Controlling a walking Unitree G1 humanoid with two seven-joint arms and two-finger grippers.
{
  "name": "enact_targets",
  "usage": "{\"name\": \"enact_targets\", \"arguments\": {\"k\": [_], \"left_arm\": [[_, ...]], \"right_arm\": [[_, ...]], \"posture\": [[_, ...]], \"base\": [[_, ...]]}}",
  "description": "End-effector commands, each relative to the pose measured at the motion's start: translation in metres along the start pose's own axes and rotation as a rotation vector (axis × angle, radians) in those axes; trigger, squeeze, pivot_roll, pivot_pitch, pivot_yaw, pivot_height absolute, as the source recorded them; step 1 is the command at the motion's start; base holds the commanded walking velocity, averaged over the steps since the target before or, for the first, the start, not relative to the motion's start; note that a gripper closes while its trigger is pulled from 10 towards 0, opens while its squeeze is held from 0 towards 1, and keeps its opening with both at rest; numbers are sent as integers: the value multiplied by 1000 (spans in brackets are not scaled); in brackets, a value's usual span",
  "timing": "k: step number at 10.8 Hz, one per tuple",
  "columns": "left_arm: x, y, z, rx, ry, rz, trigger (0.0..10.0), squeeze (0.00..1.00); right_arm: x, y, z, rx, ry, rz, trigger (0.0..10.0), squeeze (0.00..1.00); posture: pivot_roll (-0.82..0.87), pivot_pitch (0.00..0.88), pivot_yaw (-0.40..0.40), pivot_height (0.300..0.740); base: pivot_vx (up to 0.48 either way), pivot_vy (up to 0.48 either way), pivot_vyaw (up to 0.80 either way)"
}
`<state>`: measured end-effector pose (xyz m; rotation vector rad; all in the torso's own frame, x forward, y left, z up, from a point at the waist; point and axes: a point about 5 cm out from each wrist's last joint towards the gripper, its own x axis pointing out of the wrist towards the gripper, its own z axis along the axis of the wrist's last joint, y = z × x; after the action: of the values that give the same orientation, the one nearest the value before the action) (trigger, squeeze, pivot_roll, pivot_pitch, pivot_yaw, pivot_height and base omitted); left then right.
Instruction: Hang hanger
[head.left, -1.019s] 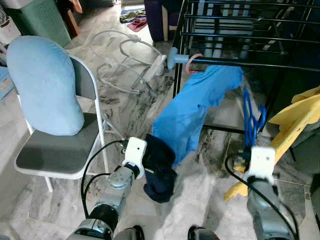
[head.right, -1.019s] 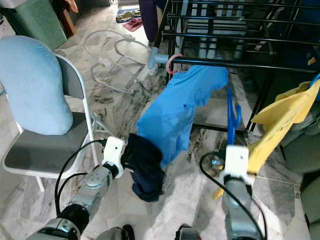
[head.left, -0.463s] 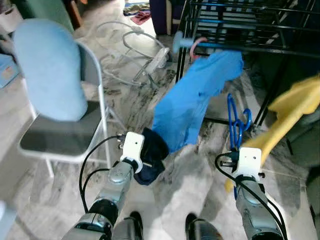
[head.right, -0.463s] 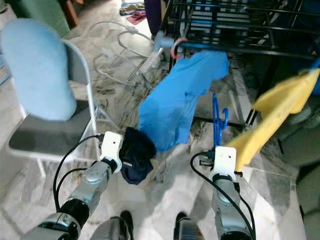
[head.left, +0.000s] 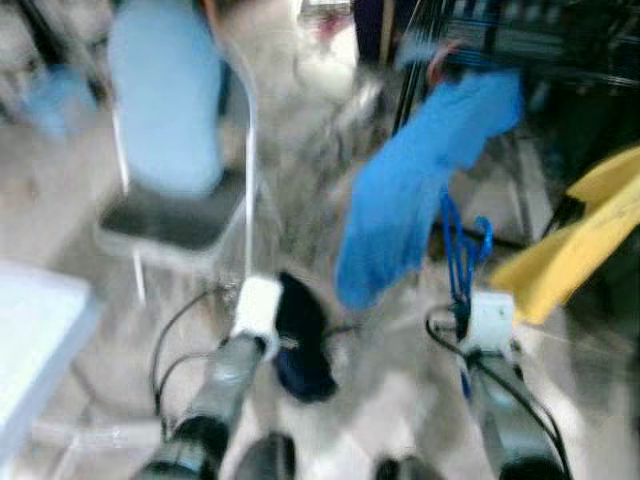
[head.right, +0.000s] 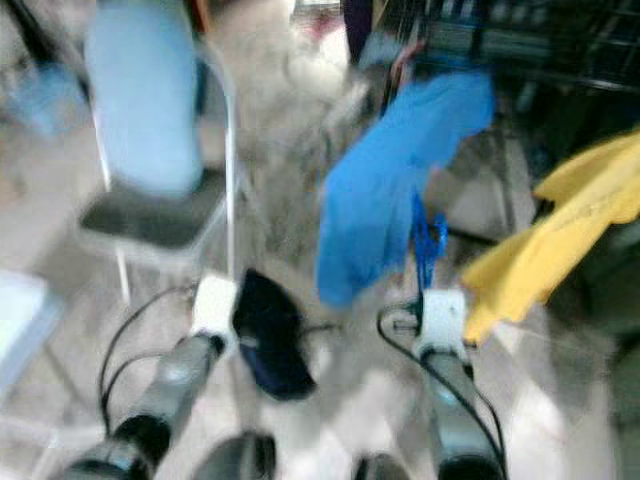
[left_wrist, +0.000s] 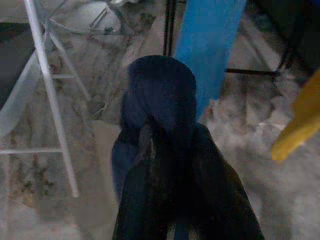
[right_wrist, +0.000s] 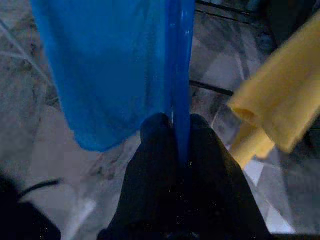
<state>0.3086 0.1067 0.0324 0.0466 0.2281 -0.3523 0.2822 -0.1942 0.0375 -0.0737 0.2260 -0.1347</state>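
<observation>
The head views are blurred. A blue hanger (right_wrist: 180, 75) stands upright between the fingers of my right gripper (right_wrist: 172, 127), which is shut on its lower part; it also rises above the right wrist (head.left: 462, 250). My left gripper (left_wrist: 170, 135) is shut on a bunched dark navy cloth (left_wrist: 160, 90), which hangs low in front of my left arm (head.left: 300, 340). Beyond both, a bright blue shirt (head.left: 410, 190) hangs from the dark drying rack (head.left: 540, 40).
A yellow garment (head.left: 575, 250) hangs at the right, close to the hanger. A folding chair (head.left: 175, 215) with a light blue cushion (head.left: 165, 100) on its back stands at the left. A white surface (head.left: 30, 340) fills the lower left corner. Marble floor lies below.
The camera has swung and blurred, so the whole scene has shifted; a white surface has come into view at the lower left. Both grippers keep their holds.
</observation>
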Motion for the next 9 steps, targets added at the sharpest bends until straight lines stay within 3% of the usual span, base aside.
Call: {"name": "enact_targets", "arguments": {"k": [1, 9], "left_arm": [[-2, 5, 2, 13, -14, 16, 10000, 0], [-6, 7, -2, 26, 3, 9, 10000, 0]], "right_arm": [[-1, -1, -3, 5, 8, 3, 10000, 0], [-2, 9, -7, 17, 29, 42, 10000, 0]], "posture": [[-89, 174, 47, 740], [-76, 187, 54, 740]], "base": [[-337, 0, 0], [-361, 0, 0]]}}
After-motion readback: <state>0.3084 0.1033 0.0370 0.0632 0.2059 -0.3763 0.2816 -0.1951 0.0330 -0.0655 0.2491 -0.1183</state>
